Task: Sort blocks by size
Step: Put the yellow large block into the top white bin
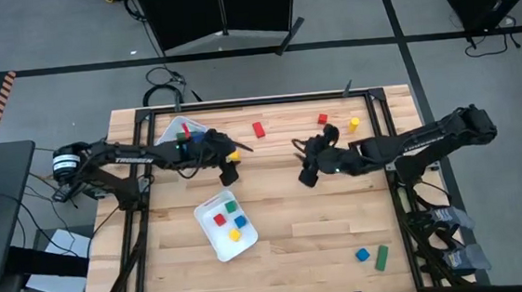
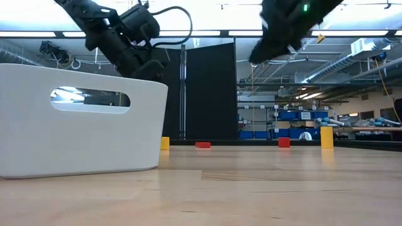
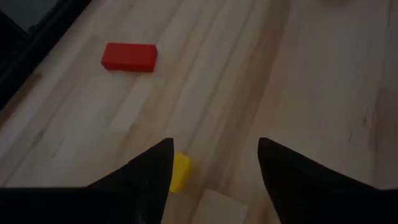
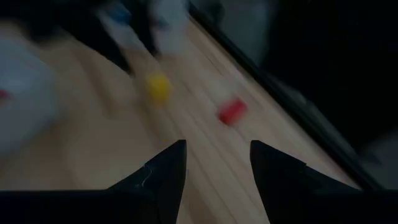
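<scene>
Left gripper (image 3: 214, 163) jaws released above yellow block (image 3: 180, 172); right gripper (image 4: 217, 163) jaws released, empty, mid-bench (image 1: 341, 214).

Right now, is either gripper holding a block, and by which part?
No. The left gripper is open above the table, a yellow block beside one finger. The right gripper is open and empty.

Apart from the partly readable brand lettering 'TROSSEN' on my left arm, no legible text, labels, brands, numbers or signs in any view. I checked my arms, the blocks, the white trays and the table: nothing else printed can be read. Shelving and bins in the room behind, toward 3 o'clock in the low view, carry no readable marking.
</scene>
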Motion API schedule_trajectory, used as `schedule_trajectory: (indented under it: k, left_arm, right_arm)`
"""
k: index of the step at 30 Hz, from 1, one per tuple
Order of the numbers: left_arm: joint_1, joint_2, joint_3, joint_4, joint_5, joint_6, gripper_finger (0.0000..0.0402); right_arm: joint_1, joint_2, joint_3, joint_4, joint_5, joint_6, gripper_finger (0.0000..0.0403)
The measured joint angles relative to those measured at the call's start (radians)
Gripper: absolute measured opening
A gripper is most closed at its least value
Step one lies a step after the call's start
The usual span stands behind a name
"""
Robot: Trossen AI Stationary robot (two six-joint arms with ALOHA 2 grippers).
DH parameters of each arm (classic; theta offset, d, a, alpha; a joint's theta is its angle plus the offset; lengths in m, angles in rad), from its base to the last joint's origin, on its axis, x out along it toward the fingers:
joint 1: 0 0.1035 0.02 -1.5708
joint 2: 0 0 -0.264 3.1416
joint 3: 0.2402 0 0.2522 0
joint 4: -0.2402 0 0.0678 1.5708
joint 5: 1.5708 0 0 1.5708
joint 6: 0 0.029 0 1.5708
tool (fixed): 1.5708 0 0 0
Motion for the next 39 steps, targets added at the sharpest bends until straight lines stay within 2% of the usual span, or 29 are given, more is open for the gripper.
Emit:
schedule_trajectory:
  k: [3, 6, 10, 13, 18, 21, 24, 28, 35, 39]
  left_arm:
    - [0.026, 0.005, 0.011, 0.010, 0.008, 0.001, 0.0251]
    - [0.055, 0.003, 0.011, 0.012, 0.029, -0.007, 0.0252]
    - [0.072, 0.003, 0.011, 0.015, 0.056, -0.017, 0.0252]
    - [0.071, 0.003, 0.011, 0.028, 0.080, -0.022, 0.0252]
    - [0.071, -0.021, 0.007, 0.041, 0.143, -0.046, 0.0252]
    - [0.071, -0.074, -0.018, 0.082, 0.164, -0.047, 0.0252]
    - [0.071, -0.156, -0.050, 0.098, 0.165, -0.050, 0.0252]
    - [0.071, -0.272, -0.093, 0.125, 0.165, -0.050, 0.0247]
    - [0.042, -0.436, -0.122, 0.113, 0.164, -0.075, 0.0233]
    - [0.008, -0.510, -0.122, 0.112, 0.164, -0.066, 0.0228]
  right_arm:
    - [-0.075, 0.000, 0.000, -0.199, -0.003, 0.141, 0.0190]
    - [-0.193, 0.000, -0.001, -0.451, -0.057, 0.367, 0.0190]
    - [-0.315, 0.000, -0.033, -0.574, -0.086, 0.516, 0.0202]
    - [-0.386, -0.001, -0.065, -0.530, -0.121, 0.549, 0.0230]
    - [-0.504, -0.001, -0.113, -0.521, -0.139, 0.626, 0.0303]
    - [-0.553, -0.001, -0.145, -0.513, -0.127, 0.646, 0.0344]
    - [-0.581, -0.001, -0.168, -0.495, -0.092, 0.663, 0.0366]
    - [-0.630, -0.001, -0.208, -0.409, -0.071, 0.663, 0.0367]
    - [-0.727, 0.000, -0.314, -0.302, -0.051, 0.684, 0.0337]
    - [-0.753, 0.000, -0.383, -0.141, -0.055, 0.658, 0.0317]
